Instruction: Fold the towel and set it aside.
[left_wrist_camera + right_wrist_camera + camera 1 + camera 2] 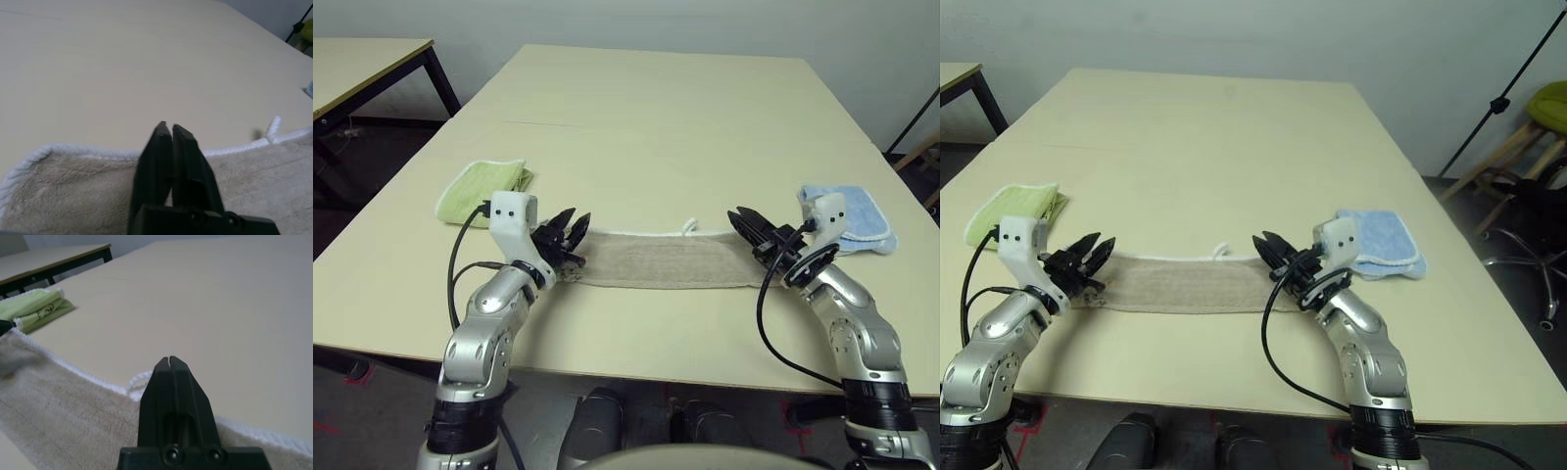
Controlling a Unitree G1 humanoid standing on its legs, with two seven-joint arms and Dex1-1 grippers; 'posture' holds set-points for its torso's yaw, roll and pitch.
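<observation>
Towel (pixel 666 260) lies as a long folded strip near the counter's (pixel 646 117) front edge. Left tool (pixel 570 235) and right tool (pixel 751 231), fingers nearly closed and empty, hover at its ends. Uneven grips could skew the next fold.

A broad pale cream worktop (pixel 656 108) stretches away beyond the jaws to a plain light wall (pixel 1234 29). Off to the left stands a second table (pixel 372 64) with a black frame. To the right, on dark grey floor (pixel 1518 323), stand a black stand (pixel 1489 113) and a yellow-green chair (pixel 1552 103).
</observation>
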